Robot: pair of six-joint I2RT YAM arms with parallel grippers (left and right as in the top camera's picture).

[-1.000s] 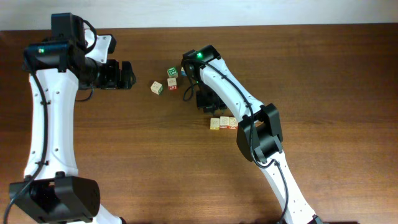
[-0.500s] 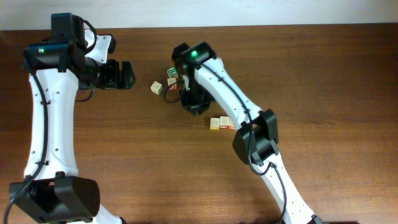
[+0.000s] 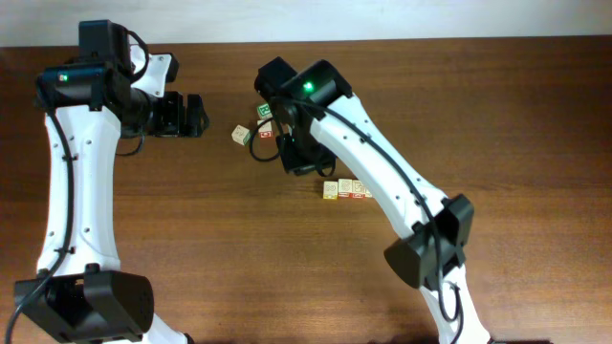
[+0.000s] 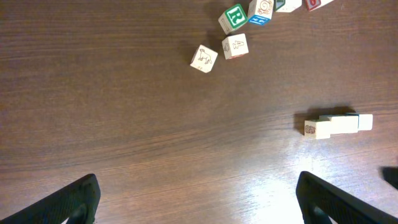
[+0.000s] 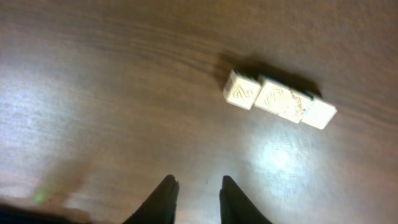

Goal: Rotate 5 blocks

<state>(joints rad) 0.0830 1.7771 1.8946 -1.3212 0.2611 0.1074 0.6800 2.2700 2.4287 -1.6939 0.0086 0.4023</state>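
While hovering short of the blocks (image 5: 280, 101), right jaws barely parted, empty; left jaws wide, empty: widen, straddle their middle, turn slowly.

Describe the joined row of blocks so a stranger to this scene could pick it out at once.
On the wooden table, find the right arm crossing the middle. Beside its forearm lies the row of blocks: pale cubes touching in one short line, unlike the loose cubes scattered nearby.

On one tabletop (image 3: 526, 143), one joined line of at least three blocks (image 5: 273, 99) is lying at 4 o'clock from at least five loose cubes (image 4: 235, 17).
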